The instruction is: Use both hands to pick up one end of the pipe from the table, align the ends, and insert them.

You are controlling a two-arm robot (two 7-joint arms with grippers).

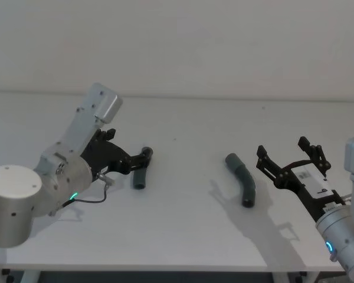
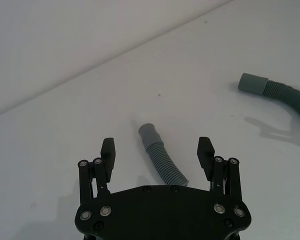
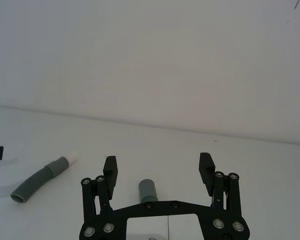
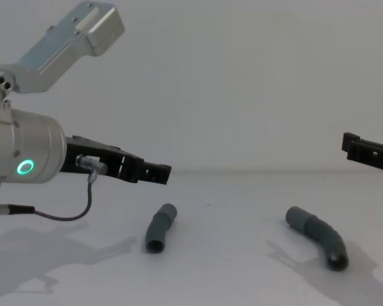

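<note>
The white surface (image 1: 183,212) carries everything. The left hand (image 2: 156,147) hangs released, fingers spread, above the short slightly curved pipe piece (image 1: 140,177) without touching it. The right hand (image 3: 158,165), likewise released, hovers near the longer bent piece (image 1: 243,180). The two pieces lie well apart.

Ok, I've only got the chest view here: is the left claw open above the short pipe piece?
Observer: Yes, its wrist view shows the left claw open, fingers framing the short pipe piece without touching it.
Operator: And the right one?
Observer: The right claw is open too; the cuff of the bent piece shows between its fingers, untouched.
Operator: Which end plugs in?
Observer: Probably the short pipe piece's grey cuff end, seen from the right wrist.
</note>
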